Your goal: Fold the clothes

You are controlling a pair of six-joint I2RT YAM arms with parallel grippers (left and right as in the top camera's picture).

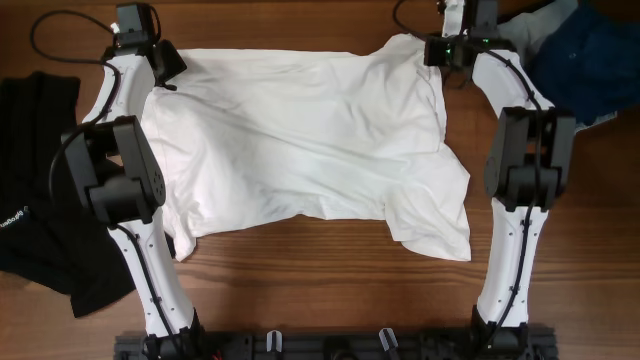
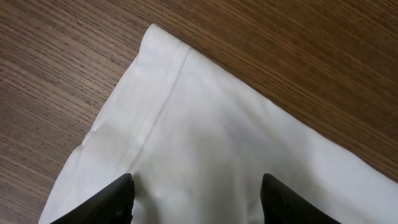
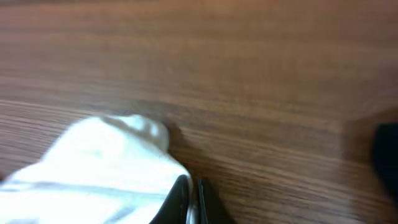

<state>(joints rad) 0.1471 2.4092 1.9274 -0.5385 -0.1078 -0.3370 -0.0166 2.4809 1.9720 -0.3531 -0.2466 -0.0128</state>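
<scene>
Black garment [image 1: 40, 200] left of white T-shirt [image 1: 300, 150], blue garment [image 1: 590, 60] right

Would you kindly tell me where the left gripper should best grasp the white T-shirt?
Probably the hemmed corner of the white T-shirt, by the open left gripper, coming straight down: it lies flat on the table, bare wood around it.

A plain white T-shirt [image 1: 300, 150], a black garment [image 1: 40, 200], a dark blue garment [image 1: 590, 60] (all on a brown wood-grain table [image 1: 300, 290])

Both arms stretch out toward the far side. The left pincer [image 2: 198, 186] stands with jaws apart; the right pincer [image 3: 189, 188] is pressed closed.
</scene>
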